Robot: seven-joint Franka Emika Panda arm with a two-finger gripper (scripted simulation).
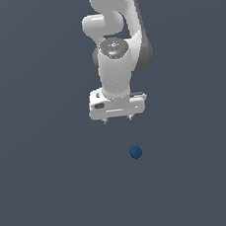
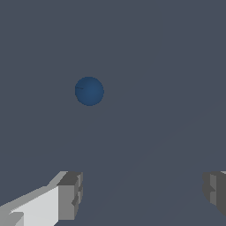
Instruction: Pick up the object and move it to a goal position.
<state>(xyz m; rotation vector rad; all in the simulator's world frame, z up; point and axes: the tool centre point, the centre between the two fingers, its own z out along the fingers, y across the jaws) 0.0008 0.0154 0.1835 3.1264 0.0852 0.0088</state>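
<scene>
The white arm hangs over the plain grey counter. Its gripper is spread wide, holding and touching nothing. The small dark blue ball lies apart from it, outside the fingers.

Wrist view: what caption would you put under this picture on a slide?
The open end effector hangs over a plain grey floor, its fingers spread wide, with the small dark blue ball lying ahead, not yet grasped.
</scene>
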